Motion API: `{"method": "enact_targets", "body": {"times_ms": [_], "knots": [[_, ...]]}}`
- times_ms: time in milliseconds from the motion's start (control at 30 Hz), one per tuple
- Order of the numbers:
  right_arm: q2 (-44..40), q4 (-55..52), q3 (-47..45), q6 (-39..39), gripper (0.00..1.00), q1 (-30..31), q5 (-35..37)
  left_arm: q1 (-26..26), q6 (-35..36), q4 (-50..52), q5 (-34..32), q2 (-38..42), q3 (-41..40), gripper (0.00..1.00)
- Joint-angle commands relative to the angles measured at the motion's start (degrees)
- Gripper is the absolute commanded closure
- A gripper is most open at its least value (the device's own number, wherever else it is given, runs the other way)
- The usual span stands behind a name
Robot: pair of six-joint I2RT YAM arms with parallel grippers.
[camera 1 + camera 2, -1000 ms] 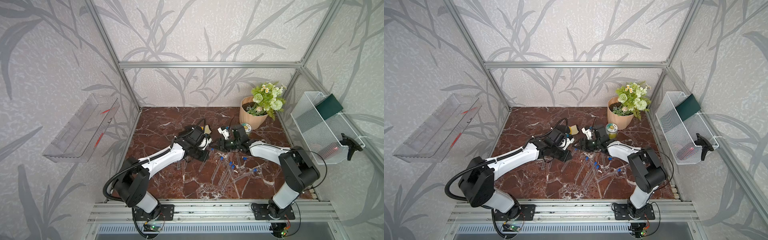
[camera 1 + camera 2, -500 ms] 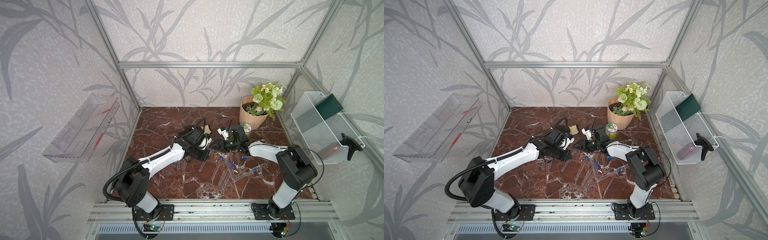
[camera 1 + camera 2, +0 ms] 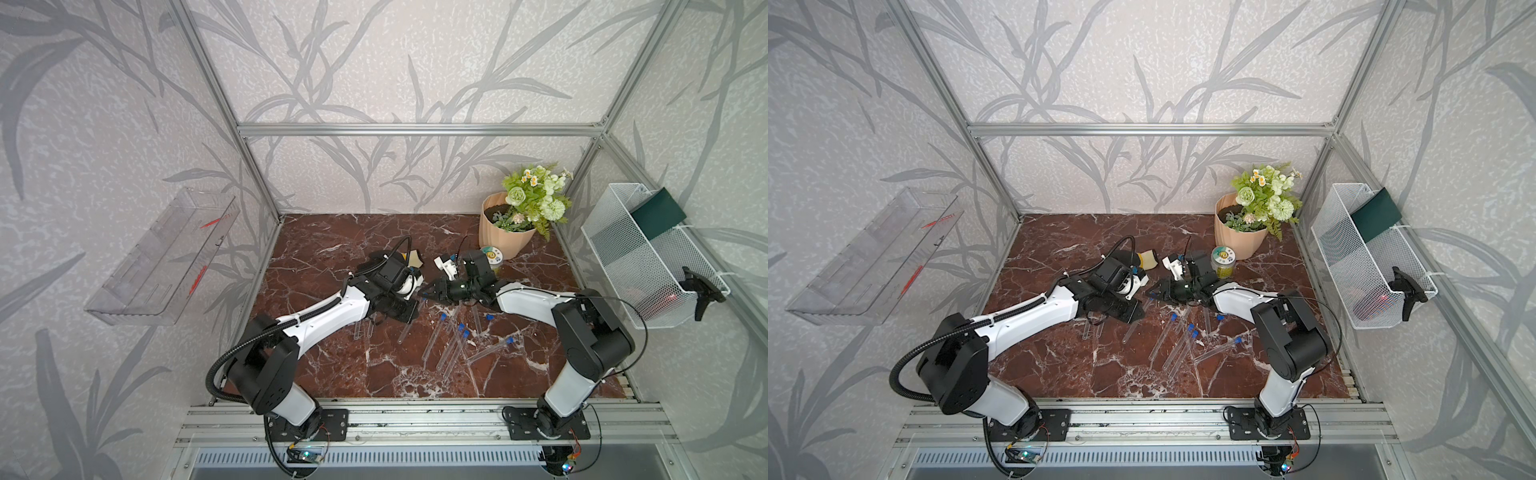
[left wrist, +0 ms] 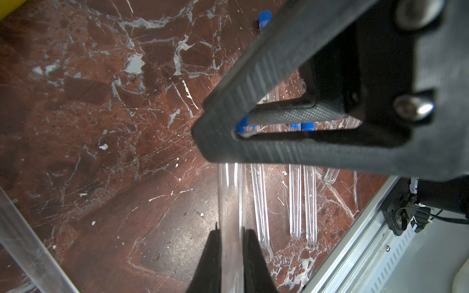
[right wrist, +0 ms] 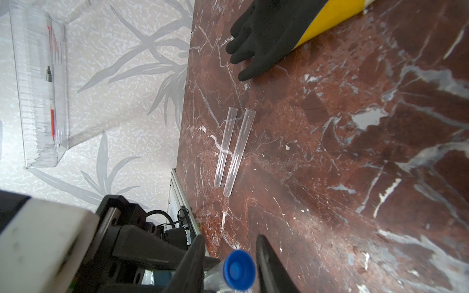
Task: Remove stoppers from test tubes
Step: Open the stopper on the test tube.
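Observation:
My left gripper [image 4: 231,230] is shut on a clear test tube [image 4: 231,197], held low over the middle of the marble floor in both top views [image 3: 405,332] [image 3: 1131,332]. Its blue stopper [image 5: 239,269] sits between the fingers of my right gripper [image 5: 229,238], whose jaws stand slightly wider than the cap, with a gap on one side. In a top view the right gripper [image 3: 428,293] meets the left gripper [image 3: 415,305] tip to tip. Several stoppered tubes [image 3: 453,349] lie in front of the right arm. Two open tubes [image 5: 238,152] lie side by side near the left arm.
A black glove with a yellow cuff [image 5: 264,38] lies behind the grippers. A peach flower pot [image 3: 505,237] and a small jar [image 3: 492,253] stand at the back right. A wire basket [image 3: 648,266] hangs on the right wall, a clear tray [image 3: 166,257] on the left wall.
The right gripper's jaws have narrowed around the stopper. Both arms have stayed almost where they were, and the left gripper keeps its hold on the tube.

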State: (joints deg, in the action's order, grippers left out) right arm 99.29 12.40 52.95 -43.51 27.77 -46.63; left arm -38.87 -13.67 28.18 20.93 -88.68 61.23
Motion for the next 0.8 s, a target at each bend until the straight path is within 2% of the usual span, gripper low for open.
{"method": "enact_targets", "body": {"times_ms": [0, 467, 767], "knots": [[1.04, 0.87, -0.23, 0.22, 0.69, 0.25, -0.82, 0.29, 0.05, -0.75, 0.17, 1.15, 0.38, 0.93], [1.13, 1.41, 0.31, -0.21, 0.84, 0.18, -0.9, 0.24, 0.28, -0.81, 0.17, 0.83, 0.47, 0.93], [1.0, 8.71, -0.99, -6.07, 0.88, -1.8, -1.44, 0.38, 1.1, 0.39, -0.16, 0.78, 0.73, 0.93]]}}
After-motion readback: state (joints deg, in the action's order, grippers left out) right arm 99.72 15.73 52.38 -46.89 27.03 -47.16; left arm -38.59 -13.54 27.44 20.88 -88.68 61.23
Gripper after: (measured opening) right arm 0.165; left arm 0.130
